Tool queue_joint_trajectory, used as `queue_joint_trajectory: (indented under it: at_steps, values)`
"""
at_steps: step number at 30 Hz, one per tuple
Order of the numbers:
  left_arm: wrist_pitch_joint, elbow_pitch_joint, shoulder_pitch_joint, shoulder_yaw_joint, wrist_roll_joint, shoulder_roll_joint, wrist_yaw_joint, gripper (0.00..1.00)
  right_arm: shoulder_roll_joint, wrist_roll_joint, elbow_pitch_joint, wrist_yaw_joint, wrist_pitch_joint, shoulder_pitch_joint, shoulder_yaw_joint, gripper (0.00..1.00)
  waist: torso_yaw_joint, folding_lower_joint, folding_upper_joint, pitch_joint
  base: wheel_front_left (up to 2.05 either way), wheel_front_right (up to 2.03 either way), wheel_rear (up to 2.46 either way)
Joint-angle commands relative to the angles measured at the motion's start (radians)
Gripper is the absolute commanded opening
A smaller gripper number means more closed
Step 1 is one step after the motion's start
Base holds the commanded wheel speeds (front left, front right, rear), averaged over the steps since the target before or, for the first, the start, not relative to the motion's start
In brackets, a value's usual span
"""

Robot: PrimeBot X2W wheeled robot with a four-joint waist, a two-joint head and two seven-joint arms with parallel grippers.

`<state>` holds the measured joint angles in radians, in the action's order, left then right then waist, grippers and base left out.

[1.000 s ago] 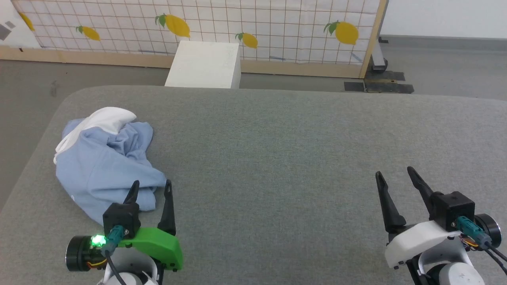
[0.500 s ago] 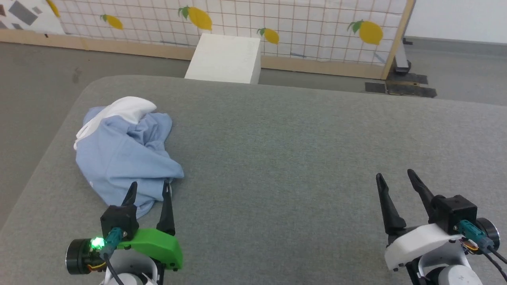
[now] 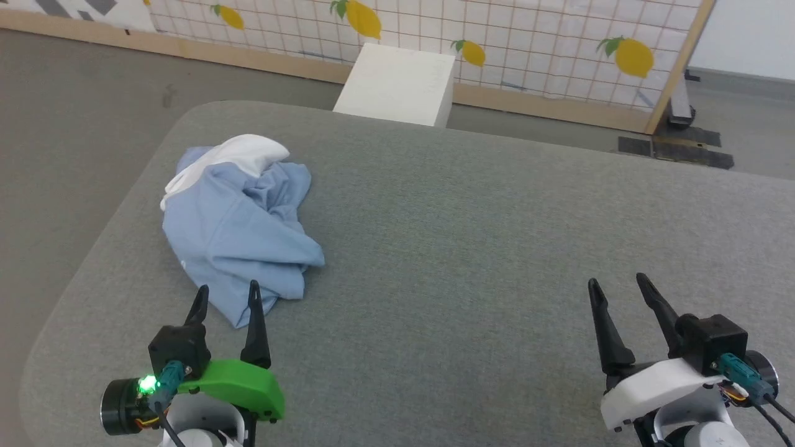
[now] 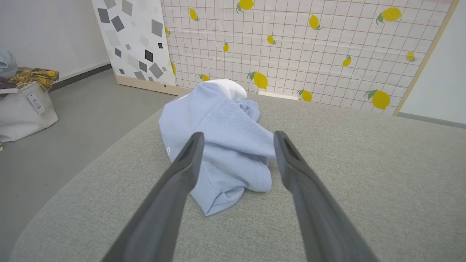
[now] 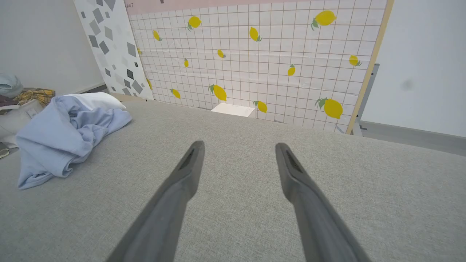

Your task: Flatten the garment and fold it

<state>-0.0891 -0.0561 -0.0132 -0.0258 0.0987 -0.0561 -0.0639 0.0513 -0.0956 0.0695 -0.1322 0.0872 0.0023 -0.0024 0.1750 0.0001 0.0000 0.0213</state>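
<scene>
**A crumpled shirt and two open grippers**

Closest to us are our two grippers, well above the grey table [image 3: 472, 261]. Our left gripper [image 3: 227, 287] has its two dark fingers apart, and nothing is between them. It points at the near edge of the shirt [image 3: 239, 230]. The fingertips are still short of the shirt, and they do not touch the cloth. Our right gripper [image 3: 617, 279] also has its fingers apart and holds nothing. It is over bare table, well apart from the shirt.

The shirt is light blue. It lies in a crumpled heap on the left part of the table, near the left edge. It is bunched up with many folds, and a white part sticks out at its far end. A small bit of white print shows on its left side.

Past the far edge of the table a white box [image 3: 397, 84] stands on the grey floor. Behind the box is a screen [image 3: 534, 37] with a grid and yellow lemons on it. In the left wrist view, a pale bag [image 4: 22, 109] sits on the floor far off to the left.
</scene>
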Motion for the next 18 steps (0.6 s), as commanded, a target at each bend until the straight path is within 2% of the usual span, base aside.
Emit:
queue_joint_trajectory:
  at_steps: [1, 18]
  values:
    - [-0.01, -0.005, -0.005, -0.001, 0.014, 0.002, -0.011, 1.0, 0.0, -0.013, 0.008, 0.001, 0.011, 0.017, 0.003, 1.0, 0.018, 0.0, 0.0, 0.001, 0.0, 0.0, 0.0]
    - [-0.045, -0.025, -0.001, -0.001, 0.035, 0.003, -0.036, 1.0, -0.001, -0.047, 0.045, 0.001, 0.046, 0.027, 0.01, 1.0, 0.093, 0.0, 0.0, 0.002, 0.0, 0.0, 0.0]
